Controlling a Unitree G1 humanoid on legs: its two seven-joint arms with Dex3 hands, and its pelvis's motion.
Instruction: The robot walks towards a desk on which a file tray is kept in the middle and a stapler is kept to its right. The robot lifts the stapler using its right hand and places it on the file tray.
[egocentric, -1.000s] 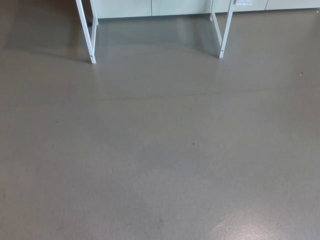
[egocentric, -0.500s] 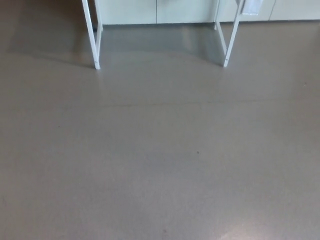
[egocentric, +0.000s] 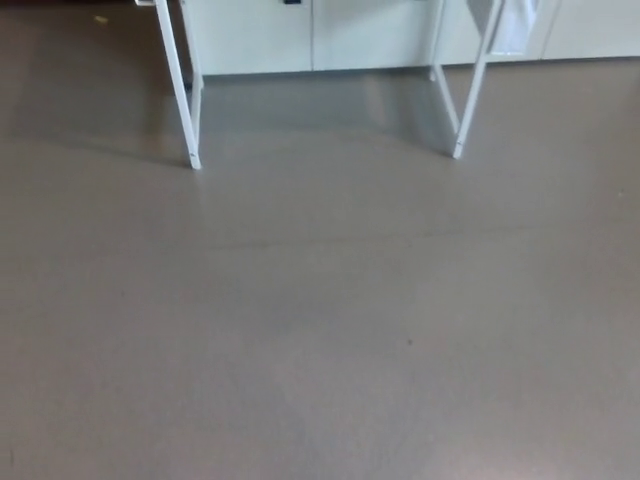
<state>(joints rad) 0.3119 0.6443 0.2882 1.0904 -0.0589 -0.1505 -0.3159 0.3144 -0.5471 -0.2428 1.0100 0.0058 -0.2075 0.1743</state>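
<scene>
Stapler and file tray aren't showing yet, desktop's sitting above frame. Only desk legs (egocentric: 181, 95) are poking in over floor (egocentric: 320, 330), cabinets (egocentric: 255, 40) behind. Neither hand is showing, so can't tell what they're doing; guessing it's approaching.

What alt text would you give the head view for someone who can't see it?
Grey floor fills most of the view. At the top stand a left desk leg and a right desk leg, both white, with pale cabinets behind. No robot hand, file tray or stapler shows.
</scene>
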